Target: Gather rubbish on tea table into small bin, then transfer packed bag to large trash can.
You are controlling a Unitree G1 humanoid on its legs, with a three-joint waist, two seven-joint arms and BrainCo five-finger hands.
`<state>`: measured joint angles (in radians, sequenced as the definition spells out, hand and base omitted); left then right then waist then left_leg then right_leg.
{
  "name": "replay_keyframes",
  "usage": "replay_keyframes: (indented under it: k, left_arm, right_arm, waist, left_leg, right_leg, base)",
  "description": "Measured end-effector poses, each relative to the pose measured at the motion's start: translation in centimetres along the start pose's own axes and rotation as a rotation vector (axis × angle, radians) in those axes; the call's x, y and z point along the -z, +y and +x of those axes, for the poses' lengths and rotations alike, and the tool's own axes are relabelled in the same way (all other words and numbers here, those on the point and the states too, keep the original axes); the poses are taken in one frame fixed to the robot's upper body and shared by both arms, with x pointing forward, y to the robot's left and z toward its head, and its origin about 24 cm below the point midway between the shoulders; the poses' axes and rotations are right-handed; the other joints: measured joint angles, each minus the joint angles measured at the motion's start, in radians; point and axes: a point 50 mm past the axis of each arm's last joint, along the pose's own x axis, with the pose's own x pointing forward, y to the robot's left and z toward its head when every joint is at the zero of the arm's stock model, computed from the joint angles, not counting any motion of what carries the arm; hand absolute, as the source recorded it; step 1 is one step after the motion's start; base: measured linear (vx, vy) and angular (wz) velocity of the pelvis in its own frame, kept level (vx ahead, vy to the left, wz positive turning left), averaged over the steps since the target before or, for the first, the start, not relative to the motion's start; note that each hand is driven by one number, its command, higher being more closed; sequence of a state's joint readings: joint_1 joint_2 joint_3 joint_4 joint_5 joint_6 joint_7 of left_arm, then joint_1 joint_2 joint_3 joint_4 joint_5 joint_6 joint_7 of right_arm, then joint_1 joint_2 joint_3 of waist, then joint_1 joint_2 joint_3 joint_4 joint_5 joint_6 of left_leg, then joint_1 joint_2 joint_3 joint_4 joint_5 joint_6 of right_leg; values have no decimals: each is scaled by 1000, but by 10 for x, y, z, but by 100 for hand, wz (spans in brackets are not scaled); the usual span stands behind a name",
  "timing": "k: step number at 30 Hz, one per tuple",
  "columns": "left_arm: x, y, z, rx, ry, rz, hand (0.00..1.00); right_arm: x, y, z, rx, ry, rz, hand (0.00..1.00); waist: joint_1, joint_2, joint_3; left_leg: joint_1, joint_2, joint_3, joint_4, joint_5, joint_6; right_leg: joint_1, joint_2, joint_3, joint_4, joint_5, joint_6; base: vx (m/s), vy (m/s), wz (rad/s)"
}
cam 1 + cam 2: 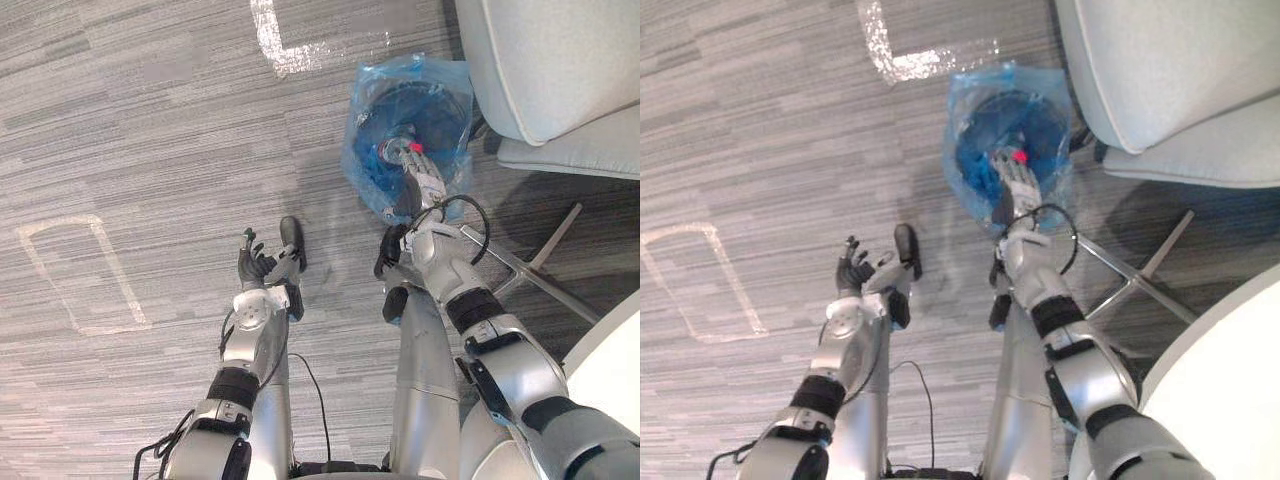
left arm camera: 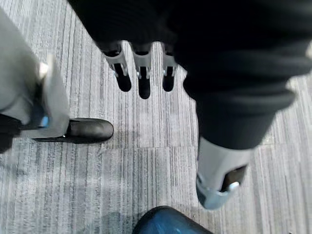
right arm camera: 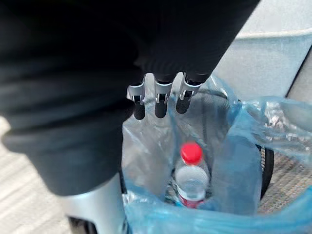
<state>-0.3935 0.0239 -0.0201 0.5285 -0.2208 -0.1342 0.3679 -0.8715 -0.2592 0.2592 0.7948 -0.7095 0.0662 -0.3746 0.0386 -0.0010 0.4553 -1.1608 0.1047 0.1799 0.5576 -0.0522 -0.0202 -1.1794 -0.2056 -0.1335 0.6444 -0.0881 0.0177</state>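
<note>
Two hands show in the left eye view. The right hand (image 1: 412, 170) hangs over the small bin (image 1: 440, 100), just above its open mouth. I think it is there so that rubbish can drop straight in. The blue bag (image 1: 365, 165) lines the bin and spills out all round under the hand, so what goes in stays in the bag. A red cap (image 1: 417, 147) peeps out right beside the fingertips. The left hand (image 1: 262, 265) is well apart from the bin, over bare floor (image 1: 150, 150), out of the way.

In the right eye view the sofa (image 1: 1160, 60) sits just past the bin, on the far side from the right hand. The white table (image 1: 1230, 380) is back by that arm's elbow.

In the left wrist view the left hand's fingers (image 2: 144, 83) are straight and apart from the thumb (image 2: 217, 185). Nothing is between them.

In the right wrist view the right hand's fingers (image 3: 160, 105) are loose and apart, clamped on nothing. The bottle (image 3: 191, 183) is down in the bag, beyond the fingertips and not touching them. It stands on end: its long way runs up and down, and its cap end points up at the hand. I think the bag's sides keep it standing.
</note>
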Motion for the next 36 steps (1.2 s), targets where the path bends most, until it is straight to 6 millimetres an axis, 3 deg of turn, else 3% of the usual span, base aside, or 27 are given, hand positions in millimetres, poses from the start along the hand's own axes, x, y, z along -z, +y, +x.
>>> replay_keyframes:
  k: [5,6,12,27,32,36]
  left_arm:
    - [-4,-4,1,5,-16,-33,0]
    - [-5,-7,1,11,-17,-41,0]
    - [-7,-15,0,17,-22,-75,0]
    - [-3,-10,1,-12,-2,-89,0]
    - [-2,-11,0,-7,9,-81,0]
    - [12,-3,-7,-7,49,-57,0]
  right_arm:
    - [-4,3,5,-24,1,-38,0]
    - [-2,6,5,-43,17,-46,100]
    - [-1,9,6,-72,19,-67,100]
    - [3,8,4,-66,42,-10,100]
    - [1,9,-2,-45,48,81,100]
    - [-3,20,-15,-55,47,149,100]
  waist:
    - [2,0,0]
    - [4,0,0]
    - [6,1,0]
    - [7,1,0]
    - [16,1,0]
    - [17,1,-1]
  left_leg:
    - [-27,-4,0,2,9,8]
    - [-28,-7,1,1,9,8]
    - [-55,-14,-8,5,16,12]
    - [-59,-10,-22,30,23,10]
    - [-27,10,-23,70,11,8]
    - [46,25,-23,76,-23,5]
  right_leg:
    - [-33,-6,0,14,-3,-2]
    - [-35,-9,1,16,-3,-1]
    - [-61,-16,-3,34,-10,0]
    - [-61,-14,-10,56,-15,-8]
    - [-12,3,-10,50,-10,-10]
    - [70,20,-8,31,-12,-10]
  base:
    - [-17,-8,6]
    - [0,0,0]
    - [-31,-2,8]
    - [-44,-6,0]
    - [-46,-5,-15]
    - [-61,-22,-19]
